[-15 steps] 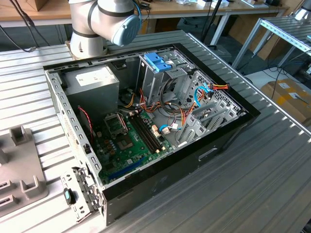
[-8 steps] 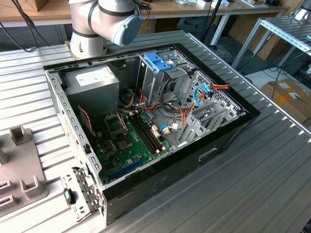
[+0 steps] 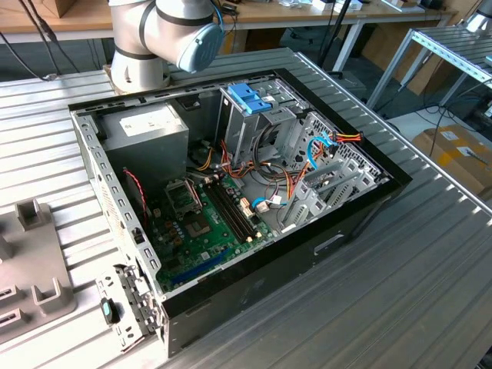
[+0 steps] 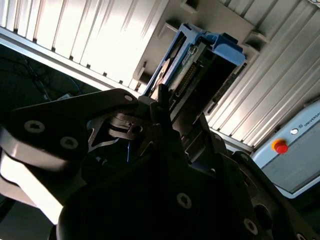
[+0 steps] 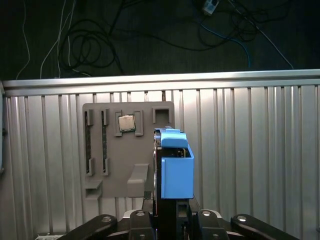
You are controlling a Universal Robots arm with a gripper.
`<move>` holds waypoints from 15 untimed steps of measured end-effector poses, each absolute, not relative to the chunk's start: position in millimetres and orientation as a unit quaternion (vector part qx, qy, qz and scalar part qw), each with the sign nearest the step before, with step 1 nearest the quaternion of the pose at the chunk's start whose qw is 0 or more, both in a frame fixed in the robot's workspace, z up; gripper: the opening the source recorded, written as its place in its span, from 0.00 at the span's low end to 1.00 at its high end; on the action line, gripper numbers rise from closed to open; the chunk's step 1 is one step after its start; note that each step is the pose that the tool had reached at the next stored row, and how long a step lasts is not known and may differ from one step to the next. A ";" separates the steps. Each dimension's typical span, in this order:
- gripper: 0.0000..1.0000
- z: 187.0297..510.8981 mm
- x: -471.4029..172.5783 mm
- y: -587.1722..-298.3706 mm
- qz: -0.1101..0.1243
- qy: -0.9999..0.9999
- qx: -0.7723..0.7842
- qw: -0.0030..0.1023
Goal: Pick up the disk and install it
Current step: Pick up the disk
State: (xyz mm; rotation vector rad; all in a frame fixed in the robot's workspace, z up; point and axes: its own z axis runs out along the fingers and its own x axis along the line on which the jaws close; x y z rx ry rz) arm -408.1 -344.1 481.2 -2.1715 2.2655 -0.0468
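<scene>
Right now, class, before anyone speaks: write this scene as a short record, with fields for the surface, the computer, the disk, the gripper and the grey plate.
Surface: ribbed metal table
Computer: open case lying on its side on the table, motherboard exposed
Disk: the disk, blue-framed, is held in the gripper's jaws above the grey plate
Gripper: the gripper is at the disk's near end in both wrist views
Grey plate: slotted grey plate on the table, a square chip seated in one recess

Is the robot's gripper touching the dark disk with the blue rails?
Touching. In the first wrist view the flat dark disk with blue plastic rails stands wedged between the gripper's jaws, no gap showing.
</scene>
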 end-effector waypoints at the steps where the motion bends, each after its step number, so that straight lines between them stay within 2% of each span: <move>1: 0.35 481.2 -408.1 -344.1 -0.015 0.722 -0.692 0.002; 15: 0.35 481.3 -401.2 -344.1 -0.015 0.722 -0.692 0.002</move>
